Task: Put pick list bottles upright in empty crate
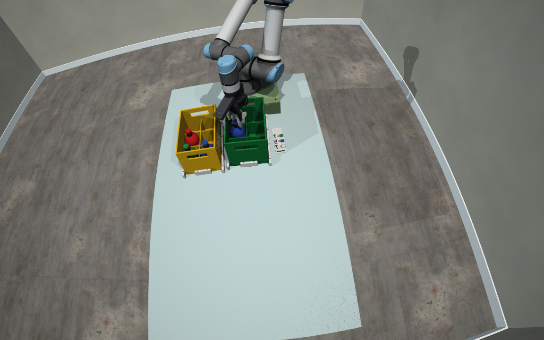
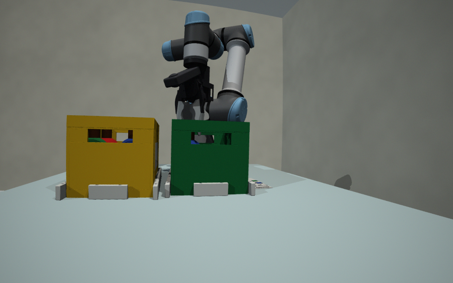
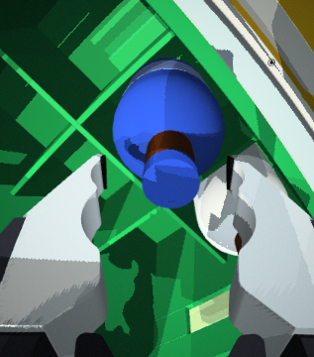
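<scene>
1 blue-labelled round bottle (image 3: 168, 116) stands in the green plastic crate (image 1: 246, 153); the two-jaw gripper (image 3: 168, 198) hangs spread apart around its cap, more bottles left to move

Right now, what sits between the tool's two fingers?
In the wrist view, the blue bottle's cap sits between the tool's fingers, gaps on both sides; it stands in the green crate.

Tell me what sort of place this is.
Probably a bare robot test cell set up for order picking: one arm mounted at a pale table, a yellow crate and green crate with bottles, a pick list, plain walls.
</scene>
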